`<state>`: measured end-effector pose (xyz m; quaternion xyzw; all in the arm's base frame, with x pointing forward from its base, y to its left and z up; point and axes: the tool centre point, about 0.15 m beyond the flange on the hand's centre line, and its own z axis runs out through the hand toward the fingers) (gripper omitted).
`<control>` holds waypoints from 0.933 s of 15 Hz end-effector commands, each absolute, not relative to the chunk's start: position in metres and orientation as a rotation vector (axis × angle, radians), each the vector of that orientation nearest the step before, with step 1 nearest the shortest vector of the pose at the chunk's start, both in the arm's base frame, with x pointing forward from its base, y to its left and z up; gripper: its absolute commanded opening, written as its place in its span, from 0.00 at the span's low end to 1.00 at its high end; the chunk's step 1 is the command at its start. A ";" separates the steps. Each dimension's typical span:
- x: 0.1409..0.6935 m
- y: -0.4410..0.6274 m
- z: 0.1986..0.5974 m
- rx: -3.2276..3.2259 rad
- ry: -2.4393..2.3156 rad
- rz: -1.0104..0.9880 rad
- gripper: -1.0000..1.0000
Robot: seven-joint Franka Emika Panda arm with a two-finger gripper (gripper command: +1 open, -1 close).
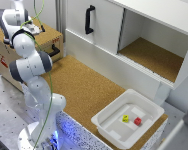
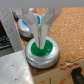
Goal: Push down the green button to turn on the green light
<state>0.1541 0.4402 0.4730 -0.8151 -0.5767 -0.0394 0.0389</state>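
In the wrist view the green button point(image 2: 44, 50) is a round green cap in a silver housing, sitting on a cork-topped surface. My gripper point(image 2: 38, 43) is shut, and its white fingers point(image 2: 38, 27) come down together with their tips touching the button's top, a little off its centre. Whether a green light is on cannot be told. In the exterior view the arm reaches over the wooden box point(image 1: 50, 38) at the back left. The gripper point(image 1: 37, 30) is low over the box top there, and the button is hidden behind the arm.
A second silver-housed button point(image 2: 24, 27) stands just beyond the green one. A black handle point(image 1: 54, 50) is on the box's side. A white cabinet point(image 1: 101, 30) with an open compartment point(image 1: 154, 56) lines the back. A white bin point(image 1: 114, 125) holds a yellow piece point(image 1: 125, 118) and a red piece point(image 1: 137, 121).
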 end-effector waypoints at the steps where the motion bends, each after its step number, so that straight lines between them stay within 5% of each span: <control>1: 0.159 0.451 0.457 -2.506 -1.713 -0.118 0.00; 7: 0.176 0.450 0.420 -2.522 -1.718 -0.059 0.00; 14: 0.152 0.464 0.530 -2.467 -1.810 -0.260 0.00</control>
